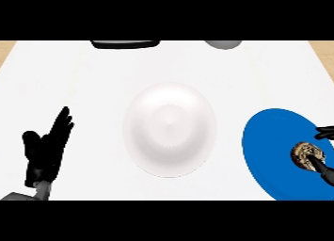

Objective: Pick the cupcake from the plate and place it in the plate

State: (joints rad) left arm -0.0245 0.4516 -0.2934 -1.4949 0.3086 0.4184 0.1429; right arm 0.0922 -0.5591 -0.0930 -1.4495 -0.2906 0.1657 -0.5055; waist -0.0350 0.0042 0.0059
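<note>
A brown cupcake [307, 153] sits on the blue plate [274, 141] at the right of the counter. My right hand [331, 175] comes in from the right edge, with a finger above the cupcake and the thumb touching its lower side, curling around it. A white plate [170, 129] lies in the middle of the counter with nothing on it. My left hand [48, 146] rests open at the lower left, fingers pointing up, apart from both plates.
A dark tray-like object [125, 44] sits at the counter's far edge, left of centre. A grey rounded object [223, 44] lies at the far edge, right of centre. Wooden floor shows past the counter's corners.
</note>
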